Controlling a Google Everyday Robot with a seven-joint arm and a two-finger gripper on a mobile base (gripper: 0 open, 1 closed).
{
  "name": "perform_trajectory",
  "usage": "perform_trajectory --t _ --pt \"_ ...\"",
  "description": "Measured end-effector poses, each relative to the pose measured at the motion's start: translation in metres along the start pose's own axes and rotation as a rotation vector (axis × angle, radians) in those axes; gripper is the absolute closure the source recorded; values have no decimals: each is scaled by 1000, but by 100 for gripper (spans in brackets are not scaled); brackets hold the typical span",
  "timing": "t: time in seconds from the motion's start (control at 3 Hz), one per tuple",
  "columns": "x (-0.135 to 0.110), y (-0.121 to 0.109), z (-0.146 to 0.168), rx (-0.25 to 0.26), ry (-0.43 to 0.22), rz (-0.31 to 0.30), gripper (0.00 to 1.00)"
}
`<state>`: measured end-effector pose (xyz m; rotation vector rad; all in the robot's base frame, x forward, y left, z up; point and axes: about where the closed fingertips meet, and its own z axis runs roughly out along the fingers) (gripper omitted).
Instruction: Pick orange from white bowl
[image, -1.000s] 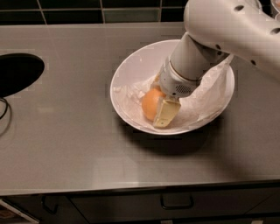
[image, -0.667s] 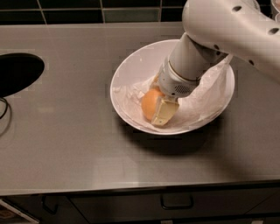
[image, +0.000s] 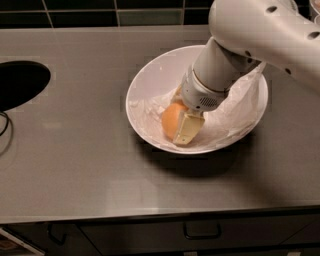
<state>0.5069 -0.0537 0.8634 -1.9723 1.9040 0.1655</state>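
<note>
The orange (image: 170, 121) lies in the white bowl (image: 136, 87) on the grey counter, toward the bowl's front left. Crumpled white paper (image: 235, 110) lines the bowl's bottom and right side. My gripper (image: 179, 118) reaches down into the bowl from the upper right. Its fingers stand on either side of the orange and are shut on it. The cream front finger (image: 187, 129) presses the orange's right side. The other finger is mostly hidden behind the fruit. The white arm covers the bowl's back right part.
A dark oval opening (image: 20, 85) is sunk in the counter at far left, with a black cable (image: 4, 131) below it. Dark wall tiles (image: 100, 12) run along the back. The counter's front edge and a drawer handle (image: 202, 232) lie below.
</note>
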Motion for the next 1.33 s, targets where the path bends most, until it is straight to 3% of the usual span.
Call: perform_trajectory --t 0.67,1.0,1.33 --pt "-4 -2 -49 125 -97 29 100" --pt "-14 -1 -81 236 -123 1 100" --pt "-16 -2 -88 261 -127 -4 100"
